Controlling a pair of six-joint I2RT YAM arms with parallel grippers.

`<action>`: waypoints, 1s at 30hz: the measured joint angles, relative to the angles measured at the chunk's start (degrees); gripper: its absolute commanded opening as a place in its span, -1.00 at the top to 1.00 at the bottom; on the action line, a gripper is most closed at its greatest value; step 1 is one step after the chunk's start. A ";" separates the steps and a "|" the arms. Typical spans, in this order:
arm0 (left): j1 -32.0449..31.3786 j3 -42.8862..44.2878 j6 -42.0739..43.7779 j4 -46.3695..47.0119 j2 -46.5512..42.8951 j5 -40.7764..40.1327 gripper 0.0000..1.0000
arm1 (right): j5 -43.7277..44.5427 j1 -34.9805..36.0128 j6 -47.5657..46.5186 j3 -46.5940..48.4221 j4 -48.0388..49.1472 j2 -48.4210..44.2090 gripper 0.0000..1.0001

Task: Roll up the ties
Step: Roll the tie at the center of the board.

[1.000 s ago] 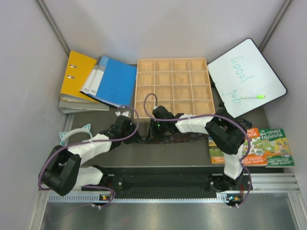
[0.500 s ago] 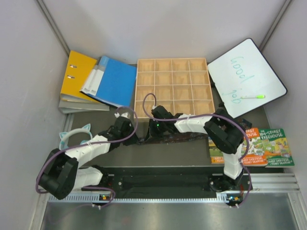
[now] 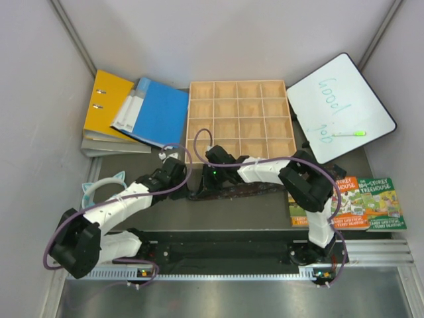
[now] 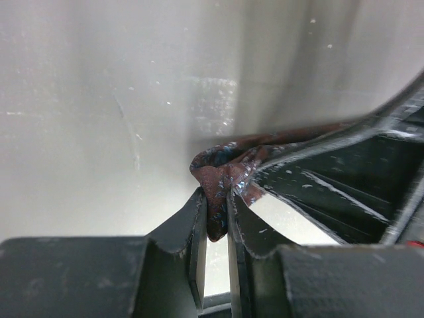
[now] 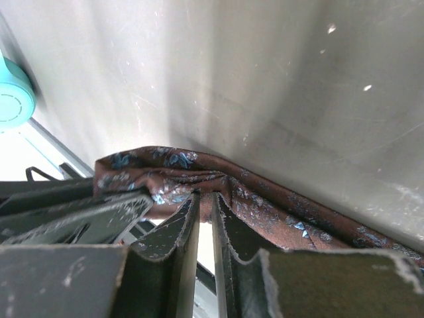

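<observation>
1. Dark brown fabric, speckled blue: we see the tie (image 3: pixel 242 191) stretched along the table (image 3: pixel 218 215), just in front of the wooden grid tray (image 3: pixel 238 119).
2. Our left fingers (image 4: pixel 191 225) are clamped on its bunched left end, seen from above.
3. Our right fingers (image 5: pixel 177 228) pinch a fold of the same tie, close beside the left pair, near the table's middle.

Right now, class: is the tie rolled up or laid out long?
Laid out long, not rolled. The tie runs as a dark strip across the table; only its end is bunched, pinched in the left gripper.
</observation>
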 measured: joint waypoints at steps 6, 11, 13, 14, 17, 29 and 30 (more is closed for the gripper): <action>-2.47 2.95 -0.59 -3.13 -0.09 -1.64 0.74 | -0.02 0.13 0.02 0.02 -0.11 0.04 0.71; -4.63 4.81 -1.75 -4.90 0.04 -2.45 0.74 | 0.00 0.13 0.35 0.02 -0.39 0.04 0.71; -5.77 5.68 -2.21 -5.27 0.52 -2.91 0.74 | 0.02 0.13 0.42 0.00 -0.42 0.02 0.71; -6.36 6.19 -2.43 -5.35 1.01 -3.19 0.74 | 0.04 0.13 0.44 0.00 -0.42 0.02 0.71; -8.24 7.93 -3.19 -5.66 3.17 -3.82 0.74 | 0.24 0.13 0.44 -0.07 -0.46 0.02 0.71; -14.47 12.66 -6.40 -7.34 11.58 -9.38 0.75 | 0.76 -0.72 0.85 -3.61 -0.59 -2.23 0.70; -14.71 12.85 -6.58 -7.26 12.13 -9.53 0.75 | 0.70 -0.90 0.90 -4.02 -0.55 -2.49 0.70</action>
